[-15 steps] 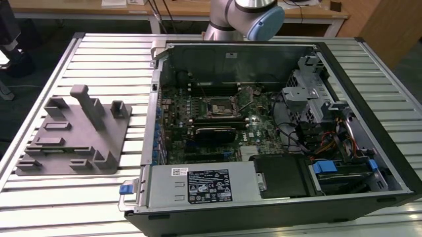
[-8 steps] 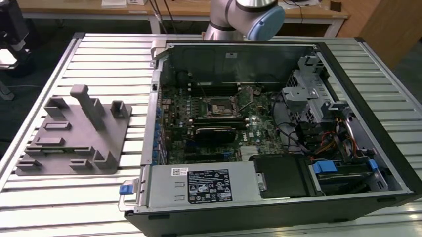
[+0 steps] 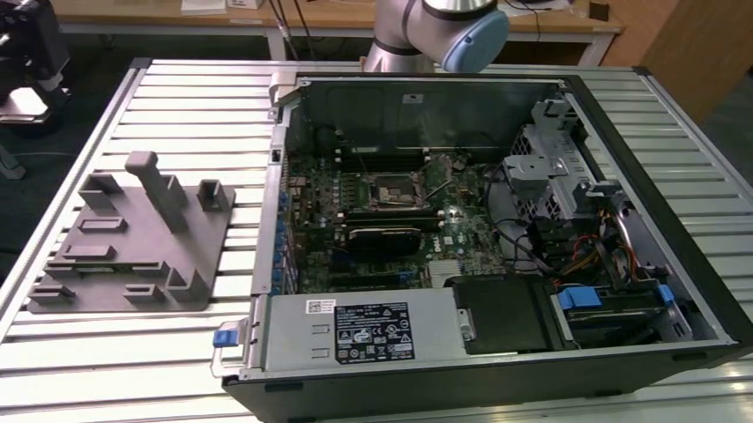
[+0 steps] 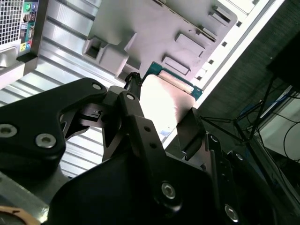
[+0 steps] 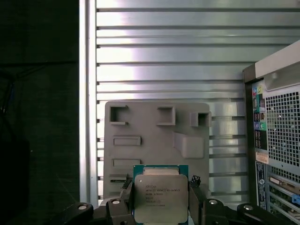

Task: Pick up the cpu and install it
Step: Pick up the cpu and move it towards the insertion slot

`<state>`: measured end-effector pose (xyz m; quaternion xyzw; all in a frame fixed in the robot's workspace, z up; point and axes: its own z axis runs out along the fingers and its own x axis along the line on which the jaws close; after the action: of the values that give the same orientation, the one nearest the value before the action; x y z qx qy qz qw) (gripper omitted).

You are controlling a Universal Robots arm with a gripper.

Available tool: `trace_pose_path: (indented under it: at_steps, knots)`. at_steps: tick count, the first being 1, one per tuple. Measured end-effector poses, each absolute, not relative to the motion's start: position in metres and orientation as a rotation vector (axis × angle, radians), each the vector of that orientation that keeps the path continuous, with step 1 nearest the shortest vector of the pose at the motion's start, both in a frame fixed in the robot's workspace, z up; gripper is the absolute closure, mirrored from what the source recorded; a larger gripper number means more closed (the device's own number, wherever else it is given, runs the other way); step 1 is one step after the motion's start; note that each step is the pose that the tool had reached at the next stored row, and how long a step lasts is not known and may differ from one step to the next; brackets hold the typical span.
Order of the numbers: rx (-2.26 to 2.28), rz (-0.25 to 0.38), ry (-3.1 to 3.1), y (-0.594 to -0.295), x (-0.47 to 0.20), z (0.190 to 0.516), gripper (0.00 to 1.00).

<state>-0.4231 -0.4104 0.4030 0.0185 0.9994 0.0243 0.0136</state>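
Observation:
The cpu point(image 5: 161, 197) is a small square chip with a pale silver top and a green edge. My gripper point(image 5: 161, 202) is shut on it, one black finger point(image 5: 125, 199) on each side. In the second wrist view the cpu point(image 4: 164, 101) shows pale between the same black fingers, with the gripper point(image 4: 161, 112) closed around it. It hangs well above the grey plastic tray point(image 5: 154, 140). In the exterior view the grey tray point(image 3: 130, 238) lies on the slatted table at that view's left. The black motherboard socket frame point(image 3: 392, 188) sits in the open computer case.
The open computer case point(image 3: 495, 238) stands at the exterior view's right, with cables, a drive cage and a power supply point(image 3: 365, 330) inside. The arm's base and elbow point(image 3: 436, 26) rise behind the case. The case's rear grille point(image 5: 281, 136) stands beside the tray.

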Motion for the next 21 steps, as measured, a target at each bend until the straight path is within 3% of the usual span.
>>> trace_pose_path:
  at_steps: [21]
  knots:
    - [0.057,0.076,3.113,-0.410,-0.386,0.403,0.45]
